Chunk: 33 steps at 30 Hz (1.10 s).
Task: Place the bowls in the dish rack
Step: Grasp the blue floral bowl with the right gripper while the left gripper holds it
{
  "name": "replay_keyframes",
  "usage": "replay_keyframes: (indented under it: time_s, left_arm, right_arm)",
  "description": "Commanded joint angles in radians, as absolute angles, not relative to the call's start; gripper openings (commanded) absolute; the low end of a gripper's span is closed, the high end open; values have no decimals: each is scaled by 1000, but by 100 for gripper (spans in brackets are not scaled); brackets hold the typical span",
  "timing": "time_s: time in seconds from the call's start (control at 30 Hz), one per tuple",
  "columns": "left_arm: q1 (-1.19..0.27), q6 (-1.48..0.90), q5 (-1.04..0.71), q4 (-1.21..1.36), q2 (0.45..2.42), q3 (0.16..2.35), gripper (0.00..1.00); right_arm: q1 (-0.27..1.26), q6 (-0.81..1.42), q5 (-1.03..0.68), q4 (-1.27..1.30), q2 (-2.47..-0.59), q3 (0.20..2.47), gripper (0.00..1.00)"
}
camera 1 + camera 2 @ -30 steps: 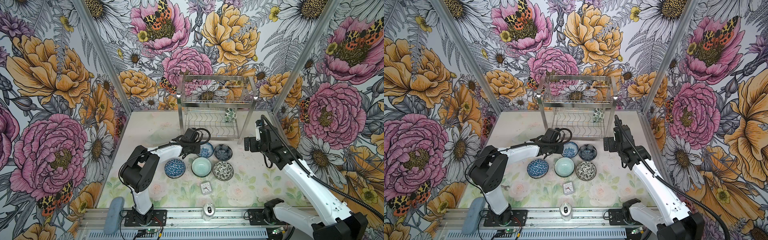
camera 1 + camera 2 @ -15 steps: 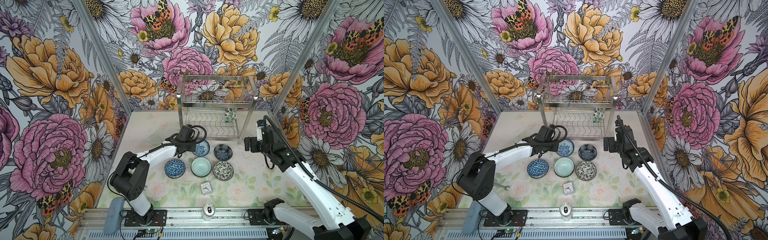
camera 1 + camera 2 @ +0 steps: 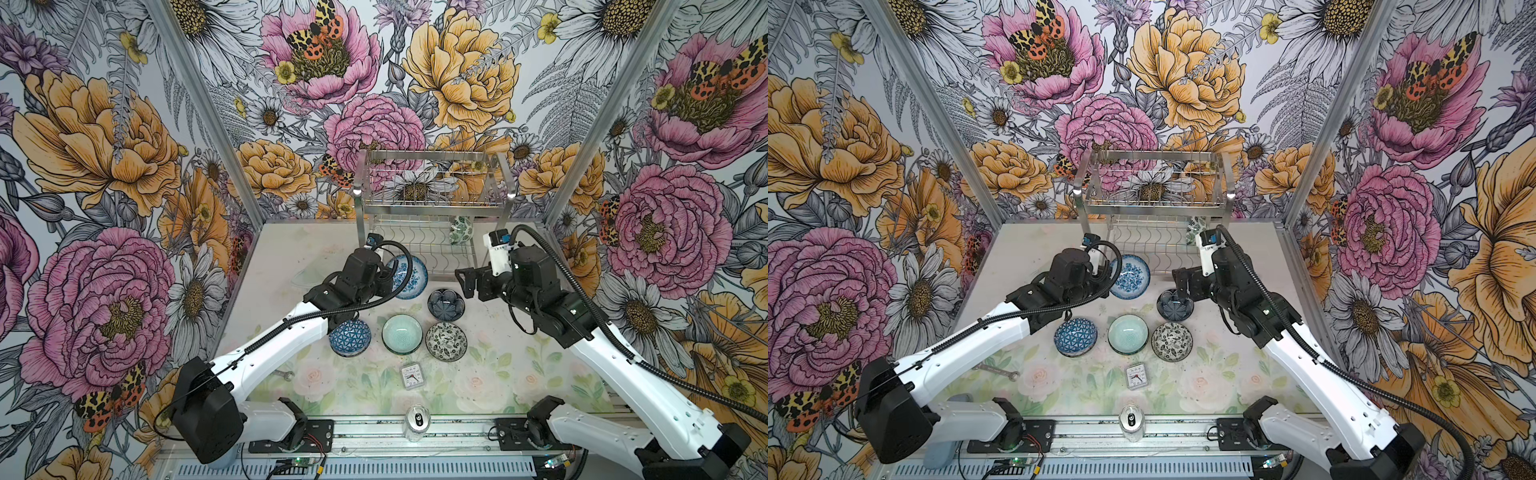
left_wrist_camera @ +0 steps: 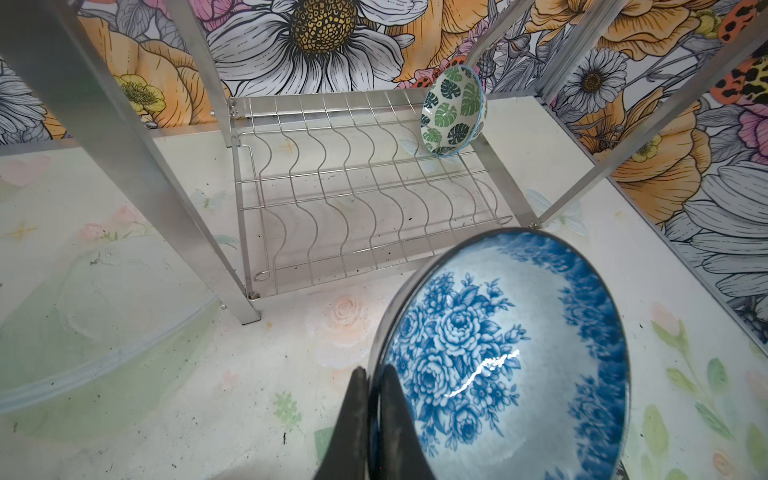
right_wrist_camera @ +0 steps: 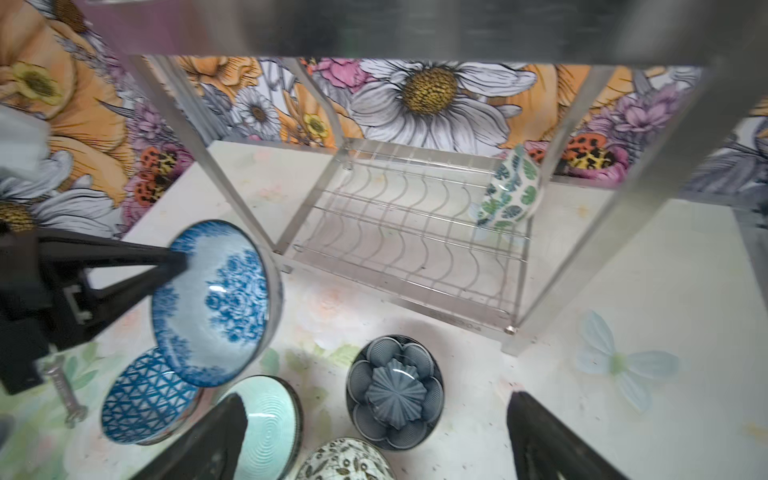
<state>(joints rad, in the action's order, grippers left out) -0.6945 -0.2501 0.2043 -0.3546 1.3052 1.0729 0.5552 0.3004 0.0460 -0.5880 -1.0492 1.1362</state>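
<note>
Front edge of the desk [image 3: 519, 374]: a can [image 3: 417, 420] stands upright at the rail. A small square clock [image 3: 412, 376] lies flat just behind it. A wrench [image 3: 996, 371] lies flat off to the left, beneath the left arm.

Next back is a row of three bowls, upright on the desk, close side by side: blue triangle bowl [image 3: 350, 337] on the left, pale teal bowl [image 3: 402, 334] in the middle, black-and-white leaf bowl [image 3: 446, 340] on the right. The left arm overlaps the triangle bowl's rim in both top views.

Behind the leaf bowl, the navy petal bowl [image 3: 446, 304] sits upright on the desk, apart from the row.

Right fingers [image 5: 540, 440]: spread wide, nothing between them, hovering above the desk by the navy petal bowl. The right wrist view shows that bowl lying in the gap between them. No contact visible.

Left fingers [image 4: 351, 415]: pressed together on the rim of the blue floral bowl [image 3: 409, 276], one inside and one outside, pinching the wall. The bowl is off the desk and tilted, with its open side up and toward the right arm. It hangs just in front of the rack's lower shelf, near the front left leg, clear of the wires in the left wrist view.

The rack [image 3: 432, 204] stands at the back of the desk by the wall, with four legs and two levels. The lower level has wavy wire slots. The green leaf bowl [image 4: 453, 110] stands on edge at its far right end, leaning, with its open side toward the left arm.
</note>
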Motion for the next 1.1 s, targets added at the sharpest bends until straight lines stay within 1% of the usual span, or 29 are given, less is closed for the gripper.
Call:
replay_keyframes:
  time_s: [0.0,0.1,0.17,0.27,0.5,0.63,0.9,1.07]
  left_arm:
    - [-720,-238,241,-255,1289,1090,0]
    - [-740,-238,241,-228,1290,1090,0]
    - [-752,-237,239,-217,1291,1093,0]
    - [-764,-236,236,-209,1291,1097,0]
    - [-773,-233,240,-198,1284,1095,0]
    - [-772,-226,248,-195,1272,1091,0]
    - [-773,-213,260,-187,1259,1086,0]
    - [-771,-212,271,-181,1246,1076,0]
  right_arm:
    - [598,358,7,-473,-1104,1150,100]
    - [626,397,18,-407,-1158,1136,98]
    - [638,419,36,-377,-1197,1131,95]
    - [646,452,55,-337,-1246,1127,87]
    - [650,505,43,-285,-1313,1117,61]
    - [657,518,38,-283,-1319,1104,51]
    - [672,543,19,-284,-1335,1075,48]
    - [689,553,28,-283,-1342,1063,42]
